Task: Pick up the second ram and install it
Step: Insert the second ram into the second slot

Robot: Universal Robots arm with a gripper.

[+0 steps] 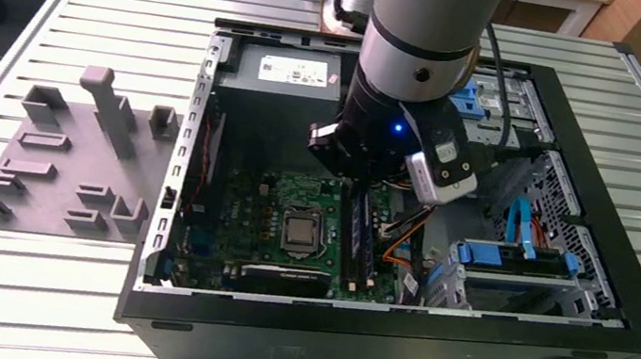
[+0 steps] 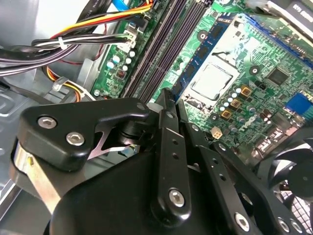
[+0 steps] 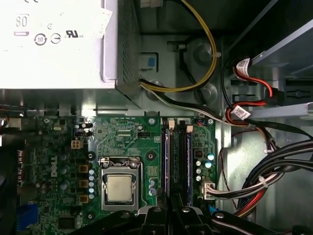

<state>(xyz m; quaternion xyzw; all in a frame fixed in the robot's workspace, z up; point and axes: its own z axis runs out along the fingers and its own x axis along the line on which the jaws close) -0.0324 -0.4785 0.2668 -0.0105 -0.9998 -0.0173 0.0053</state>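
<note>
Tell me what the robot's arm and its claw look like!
The arm is a thick round tube, shiny silver-grey with black bands at its joints. Near its wrist glows a small blue light, and a white camera box with a black cable sits at the side. The gripper is matte black metal, built from flat bars and links joined by silver screws.

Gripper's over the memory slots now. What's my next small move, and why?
Probably a slow, straight push down. The gripper sits right over the memory slots beside the processor, in line with the second ram standing there; whether it's fully seated I cannot tell.
</note>
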